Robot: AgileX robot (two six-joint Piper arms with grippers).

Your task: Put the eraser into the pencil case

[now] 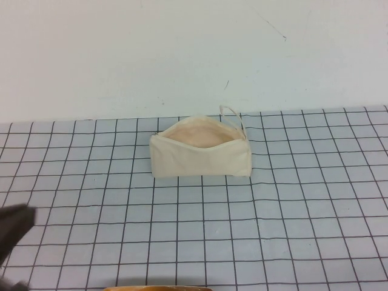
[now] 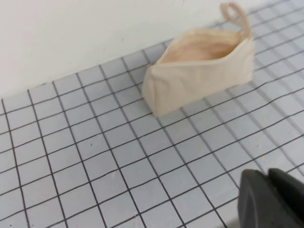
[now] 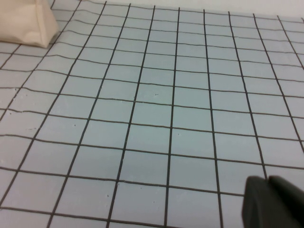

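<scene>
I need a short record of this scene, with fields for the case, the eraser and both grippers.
pencil case: standing on the grid mat, mouth open upward, loop at its right end
eraser: not visible in any view
left gripper: high above the near left edge of the mat, far from the case
right gripper: only a dark corner shows in the right wrist view

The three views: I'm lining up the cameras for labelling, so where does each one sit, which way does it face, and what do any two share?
High view: raised on the robot's side, angled down at the grid mat and open pencil case; the left gripper shows at the left edge.
Left wrist view: on the left arm, facing the pencil case and the wall; left gripper in the corner.
Right wrist view: on the right arm, low over the mat; right gripper in the corner.
All three share the pencil case. No eraser is visible.
</scene>
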